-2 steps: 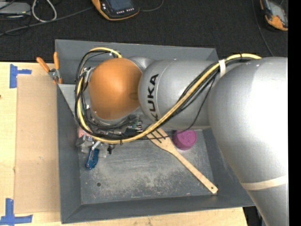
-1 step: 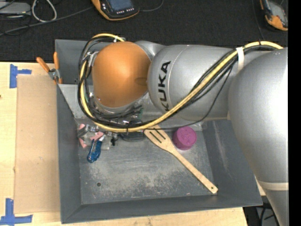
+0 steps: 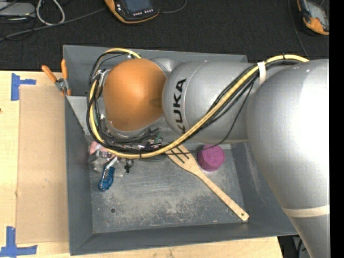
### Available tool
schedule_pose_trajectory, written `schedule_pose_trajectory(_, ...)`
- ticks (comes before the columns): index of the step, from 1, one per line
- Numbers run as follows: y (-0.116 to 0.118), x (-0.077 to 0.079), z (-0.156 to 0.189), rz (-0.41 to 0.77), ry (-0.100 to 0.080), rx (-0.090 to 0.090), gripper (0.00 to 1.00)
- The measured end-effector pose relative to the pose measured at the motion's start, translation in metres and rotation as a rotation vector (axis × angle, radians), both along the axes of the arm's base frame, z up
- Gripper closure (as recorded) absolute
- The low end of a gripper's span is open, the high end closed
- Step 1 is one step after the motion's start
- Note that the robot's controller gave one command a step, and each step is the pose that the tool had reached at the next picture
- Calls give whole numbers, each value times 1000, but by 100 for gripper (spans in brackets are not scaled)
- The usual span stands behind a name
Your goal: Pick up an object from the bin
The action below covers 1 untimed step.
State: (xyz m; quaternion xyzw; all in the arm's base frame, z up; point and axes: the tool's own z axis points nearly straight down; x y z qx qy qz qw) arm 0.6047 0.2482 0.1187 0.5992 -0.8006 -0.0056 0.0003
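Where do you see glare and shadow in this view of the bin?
Camera view: soft glare on the orange wrist cover and a bright sheen along the silver KUKA arm; the arm shades the upper floor of the grey bin around the purple round piece; the wooden slotted spatula lies half in that shade, its handle end evenly lit.

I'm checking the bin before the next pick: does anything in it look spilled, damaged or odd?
Nothing looks broken or spilled. The wooden spatula lies slantwise, its slotted head partly under the arm. A pale dusty smear covers the bin floor. The purple round thing and a small blue thing lie loose.
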Motion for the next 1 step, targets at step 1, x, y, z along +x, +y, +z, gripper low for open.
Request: schedule_pose_trajectory(1,1,1,37,-5,-4,4,100)
